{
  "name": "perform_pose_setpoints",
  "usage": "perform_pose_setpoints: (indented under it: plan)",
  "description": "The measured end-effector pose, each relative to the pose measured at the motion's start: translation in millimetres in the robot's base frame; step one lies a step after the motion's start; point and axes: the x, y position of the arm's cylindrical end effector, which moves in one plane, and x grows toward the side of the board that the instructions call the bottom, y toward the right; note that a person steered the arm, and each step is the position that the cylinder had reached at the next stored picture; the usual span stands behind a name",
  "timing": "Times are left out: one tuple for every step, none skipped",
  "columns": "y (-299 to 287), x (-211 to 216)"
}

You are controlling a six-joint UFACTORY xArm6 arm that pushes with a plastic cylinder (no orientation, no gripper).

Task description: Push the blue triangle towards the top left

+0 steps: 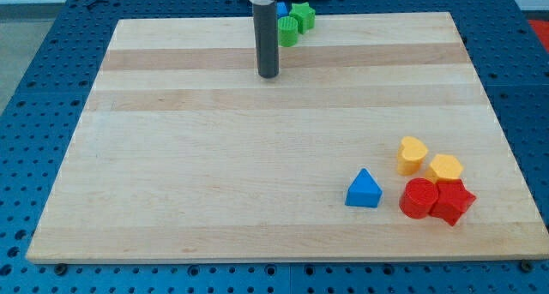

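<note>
Camera view is showing a pale wooden board (171, 157) lying on a blue perforated counter (34, 88). There is no pincer on this arm, so there is nothing open or closed to report; the arm is ending in a straight dark rod (268, 37) that is standing upright over the upper middle of the board. My tip (269, 75) is resting on the wood near the view's top, well apart from the blue triangle and from every block at the lower right.

Just to the right of the rod, at the view's top edge of the board, a green cylinder (289, 33) is sitting beside a green star-shaped block (303, 17), the two touching or nearly so. A small patch of a blue block (281, 9) is peeking out behind them, partly hidden by the rod, and its shape cannot be made out.

Further right and much lower, the blue triangle (364, 190) is sitting alone in the board's lower right quarter, far below and to the right of my tip. Right of it, a yellow heart-shaped block (412, 154) is lying next to a yellow hexagonal block (446, 168). Beneath those, a red cylinder (419, 198) is pressing against a red star-like block (453, 201), the cylinder standing near the triangle without touching it.
</note>
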Motion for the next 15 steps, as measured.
perform_pose_setpoints:
  plan:
    - [12.6,39.3]
    - [3.1,116.0]
    - [2.6,197.5]
    - [5.8,231.4]
    - [6.8,231.4]
    - [7.8,231.4]
    - [62.7,244.1]
    - [116.6,253.1]
    - [125.3,242.6]
    - [110.3,226.6]
    - [131.2,189.2]
    - [157.8,157.3]
    - [157.4,128.1]
    - [135.5,115.9]
    - [106.7,104.6]
